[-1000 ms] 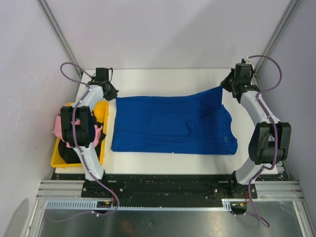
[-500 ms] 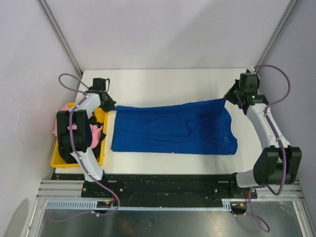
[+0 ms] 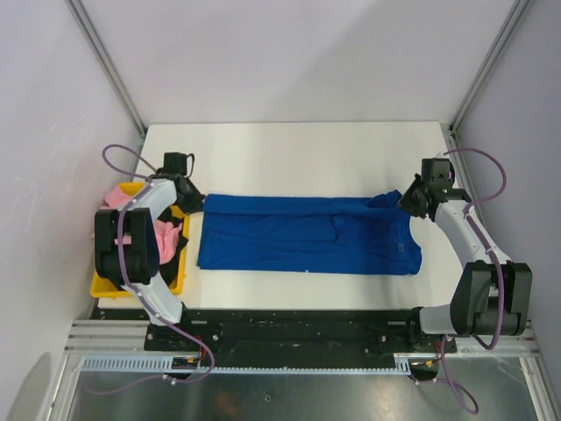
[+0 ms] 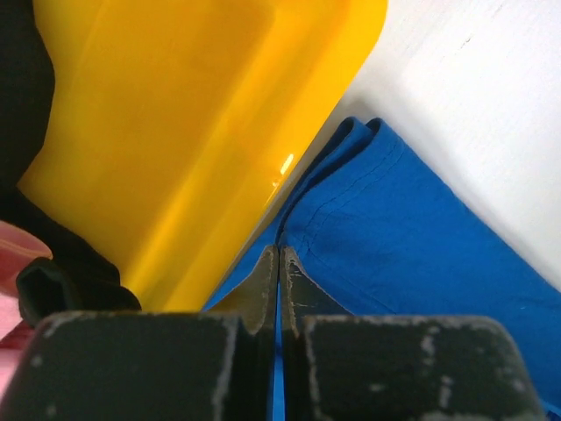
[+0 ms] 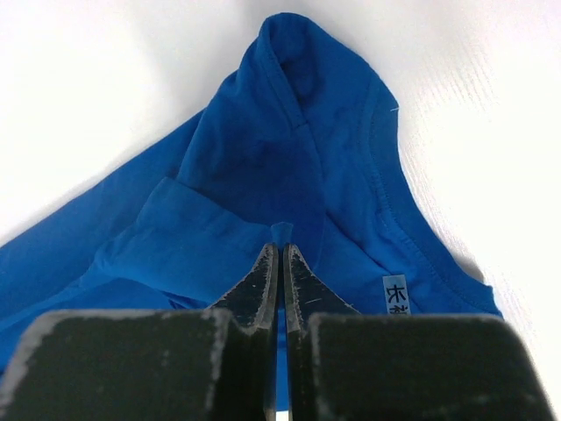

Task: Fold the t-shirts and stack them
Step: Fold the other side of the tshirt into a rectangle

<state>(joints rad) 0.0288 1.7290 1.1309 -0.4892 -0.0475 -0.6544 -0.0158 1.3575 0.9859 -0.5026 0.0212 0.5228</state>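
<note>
The royal-blue t-shirt point(image 3: 307, 235) lies flat across the white table, folded lengthwise into a long band. My left gripper point(image 3: 195, 204) is shut on its far left corner; in the left wrist view the blue cloth point(image 4: 412, 237) sits pinched between the closed jaws beside the yellow bin. My right gripper point(image 3: 407, 202) is shut on the far right corner near the collar; the right wrist view shows the blue cloth point(image 5: 263, 158) and its neck label point(image 5: 396, 294). A pink t-shirt point(image 3: 162, 235) and a black t-shirt point(image 3: 118, 267) lie in the bin, mostly hidden by the left arm.
The yellow plastic bin point(image 3: 184, 241) stands at the table's left edge, tight against the blue shirt; its wall fills the left wrist view point(image 4: 193, 132). Bare white table point(image 3: 298, 153) lies behind the shirt. Metal frame posts rise at both back corners.
Both grippers have drawn the shirt's far edge toward me and down, folding it over the near half. The shirt has become a narrower band.
</note>
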